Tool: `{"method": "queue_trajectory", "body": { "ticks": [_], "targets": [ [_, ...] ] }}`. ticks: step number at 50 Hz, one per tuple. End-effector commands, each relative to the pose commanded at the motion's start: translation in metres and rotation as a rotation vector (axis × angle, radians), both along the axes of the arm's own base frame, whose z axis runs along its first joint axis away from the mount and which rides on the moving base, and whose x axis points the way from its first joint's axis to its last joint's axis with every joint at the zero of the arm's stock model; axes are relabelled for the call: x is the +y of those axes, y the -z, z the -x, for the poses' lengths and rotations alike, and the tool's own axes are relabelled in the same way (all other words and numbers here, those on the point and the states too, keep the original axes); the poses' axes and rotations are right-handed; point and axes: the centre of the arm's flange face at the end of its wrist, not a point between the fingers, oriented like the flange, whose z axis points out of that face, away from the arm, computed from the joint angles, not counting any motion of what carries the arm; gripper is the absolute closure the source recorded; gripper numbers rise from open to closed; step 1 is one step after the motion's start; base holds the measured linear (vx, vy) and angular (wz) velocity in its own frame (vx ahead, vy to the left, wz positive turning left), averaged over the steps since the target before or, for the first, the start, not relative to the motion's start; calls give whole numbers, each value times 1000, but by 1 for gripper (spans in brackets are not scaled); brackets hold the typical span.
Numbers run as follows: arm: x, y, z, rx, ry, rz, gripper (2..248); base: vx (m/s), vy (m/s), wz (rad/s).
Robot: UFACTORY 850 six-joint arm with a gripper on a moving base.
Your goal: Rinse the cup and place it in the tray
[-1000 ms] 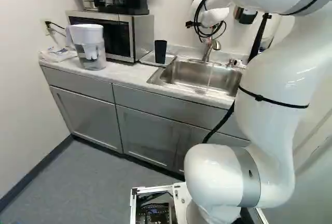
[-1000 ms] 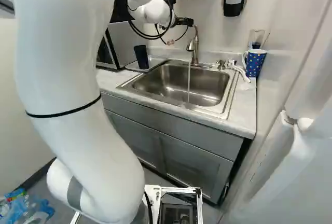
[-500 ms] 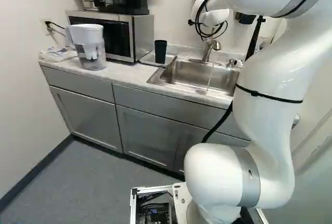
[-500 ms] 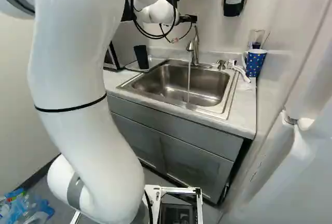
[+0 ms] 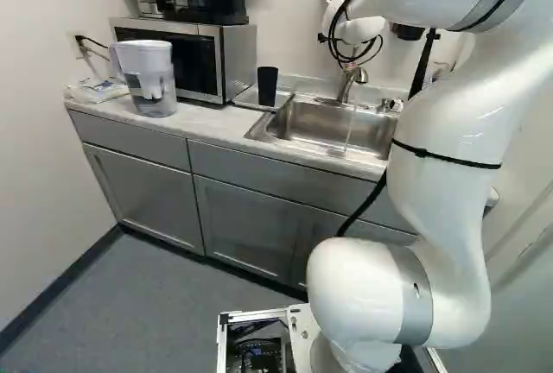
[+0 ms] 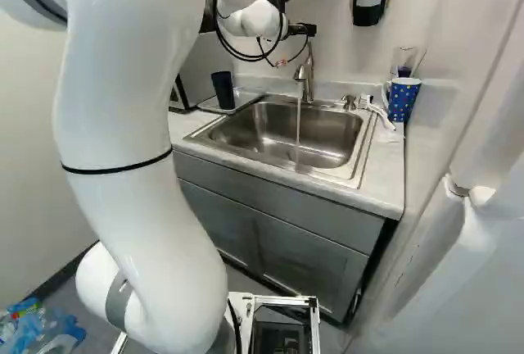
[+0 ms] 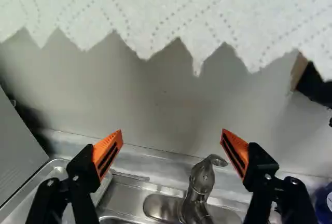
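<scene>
Left: dark cup [image 5: 267, 85] stood upright on tray [image 5: 245, 99] | middle: water ran into sink [image 6: 246, 136] | by faucet [image 7: 199, 185]: gripper [image 7: 171, 131] was wide, empty | judgement: closing water seemed next, needing slow, centred push on lever

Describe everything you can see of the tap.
The tap is silvery, apparently satin metal, standing upright on a long, rounded plate at the back of the sink. It has what looks like a lever on top, and a short spout pointing down. A thin stream of water falls from it into the sink. It lies ahead of the open hand, ungripped.
</scene>
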Motion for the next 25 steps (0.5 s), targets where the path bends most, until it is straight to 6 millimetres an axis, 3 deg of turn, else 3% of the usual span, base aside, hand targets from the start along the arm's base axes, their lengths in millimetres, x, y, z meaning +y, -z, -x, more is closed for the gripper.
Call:
{"method": "queue_trajectory", "body": {
  "ticks": [25],
  "targets": [
    [2,1,-11,-3,-6,1,3,0,0,0]
  ]
}}
